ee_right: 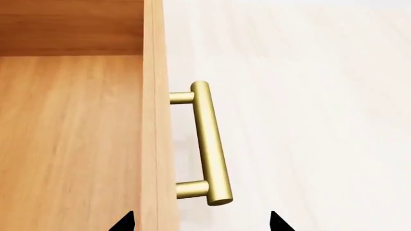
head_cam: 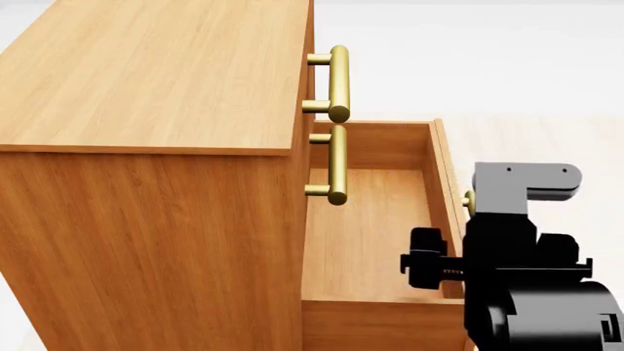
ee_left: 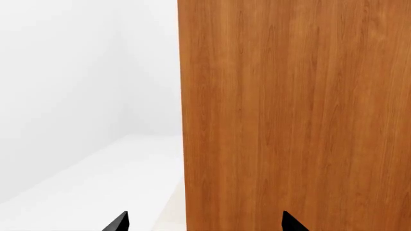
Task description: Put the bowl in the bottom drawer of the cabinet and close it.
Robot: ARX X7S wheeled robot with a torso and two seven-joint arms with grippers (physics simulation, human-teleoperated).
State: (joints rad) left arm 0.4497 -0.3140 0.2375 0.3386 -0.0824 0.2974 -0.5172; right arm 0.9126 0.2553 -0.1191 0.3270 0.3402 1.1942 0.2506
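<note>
The right hand is spread open, its two black fingertips apart and gripping nothing, just short of the brass cylindrical bar handle on the front of the pulled-out bottom drawer, a shallow orange-brown wood-grain box whose visible inside holds nothing. In the head view this arm hangs over the drawer's front edge. The left hand is likewise open and unladen, facing the plain side panel of the tall orange-brown wood-grain cabinet. The two upper drawers' brass handles sit closed above. The bowl is in no view.
</note>
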